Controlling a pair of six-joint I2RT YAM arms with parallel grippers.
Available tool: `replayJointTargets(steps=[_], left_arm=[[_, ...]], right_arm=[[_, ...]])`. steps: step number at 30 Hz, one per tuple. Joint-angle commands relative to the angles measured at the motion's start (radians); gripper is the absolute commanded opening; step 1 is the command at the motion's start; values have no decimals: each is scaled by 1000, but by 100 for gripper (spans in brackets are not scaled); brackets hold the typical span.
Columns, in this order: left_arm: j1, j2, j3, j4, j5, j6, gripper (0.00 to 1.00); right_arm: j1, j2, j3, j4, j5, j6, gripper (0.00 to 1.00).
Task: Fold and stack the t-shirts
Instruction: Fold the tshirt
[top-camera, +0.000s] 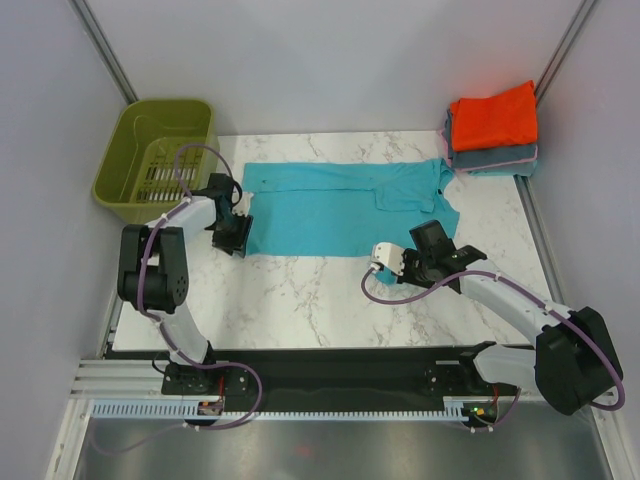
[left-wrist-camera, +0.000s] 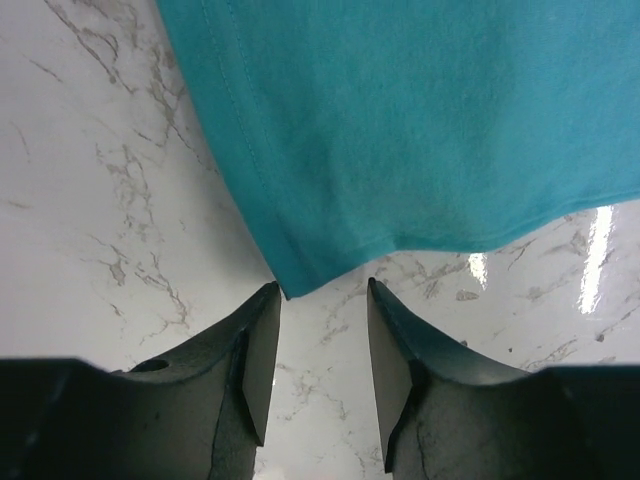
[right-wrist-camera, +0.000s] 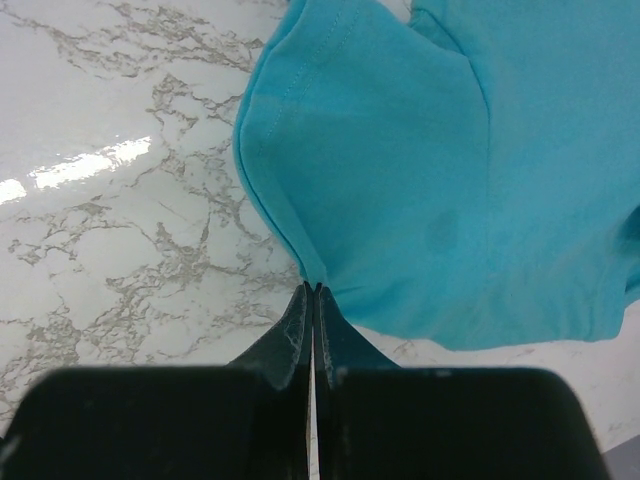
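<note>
Nearest you, both arms reach over the marble table (top-camera: 300, 300) to the near edge of the teal t-shirt (top-camera: 330, 205). It lies spread across the middle of the table with its collar end to the right.

Your left gripper (left-wrist-camera: 322, 290) has its fingers apart. The shirt's near left hem corner sits just at the tips, not between them. Your right gripper (right-wrist-camera: 313, 292) has its fingers pressed together exactly where the sleeve's edge meets them. It reads as a pinch on the cloth, though how much is caught cannot be confirmed.

Judgement: the step in hand is taking hold of the near edge for a lengthwise fold. The next move calls for the left fingers to advance over the corner and close on it. Both arms should then lift and carry the edge toward the far side evenly, so the cloth does not skew.

Farther off, the orange-red t-shirt (top-camera: 495, 115) sits folded on the grey-blue t-shirt (top-camera: 500, 160) at the far right corner. That stack lies just beside the teal collar, so keep the carried cloth from dragging it. The olive-green basket (top-camera: 115, 185) stands off the far left corner, near your left arm, and limits any outward swing there.
</note>
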Motion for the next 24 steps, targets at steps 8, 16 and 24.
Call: replayJointTargets(steps=[8, 16, 24], left_arm=[[1, 15, 35, 46, -9, -11, 31], [1, -19, 29, 38, -14, 11, 2], [1, -108, 67, -6, 26, 60, 2]], right_arm=[[-4, -15, 2, 19, 9, 9, 0], [-21, -27, 22, 22, 34, 38, 0], [-73, -73, 134, 5, 108, 82, 0]])
